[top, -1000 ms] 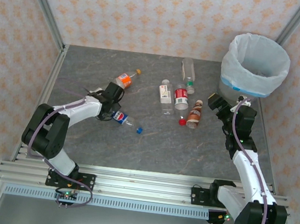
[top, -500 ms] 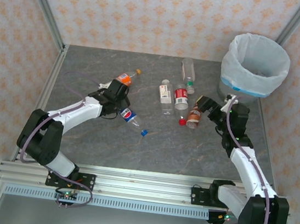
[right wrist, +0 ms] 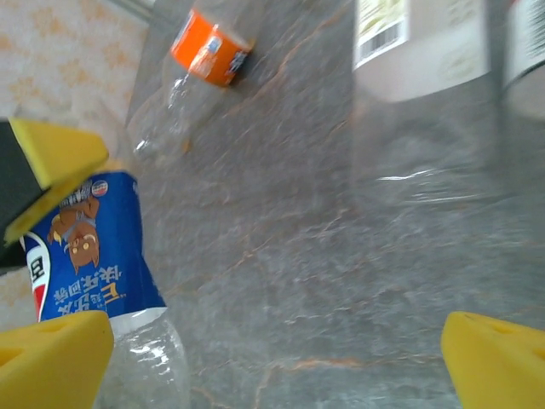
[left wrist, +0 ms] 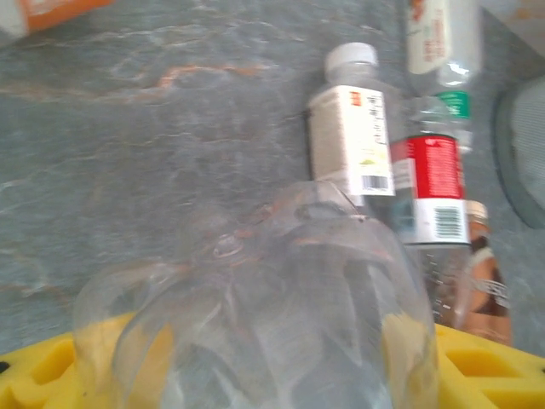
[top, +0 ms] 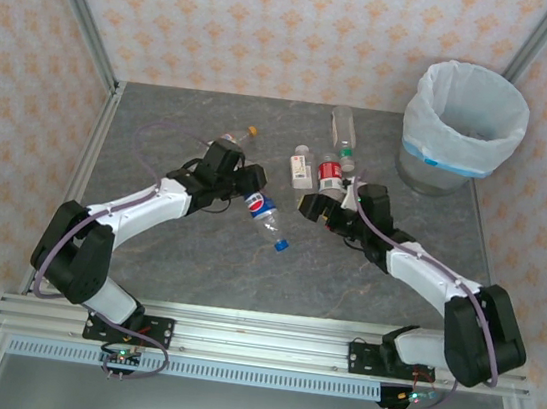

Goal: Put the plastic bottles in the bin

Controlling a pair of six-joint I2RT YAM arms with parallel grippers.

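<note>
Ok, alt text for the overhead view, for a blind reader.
The left end effector grips a blue-labelled bottle by its base, the open right end effector facing it. Other bottles lie on the grey table beyond; a bag-lined bin stands far right.

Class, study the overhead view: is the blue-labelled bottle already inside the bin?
No, the blue-labelled bottle is clamped in the left gripper, well apart from the bin.

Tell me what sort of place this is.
Probably a robot test cell: two arms bolted to a metal rail, patterned panels walling a grey table, bin and bottles staged.
</note>
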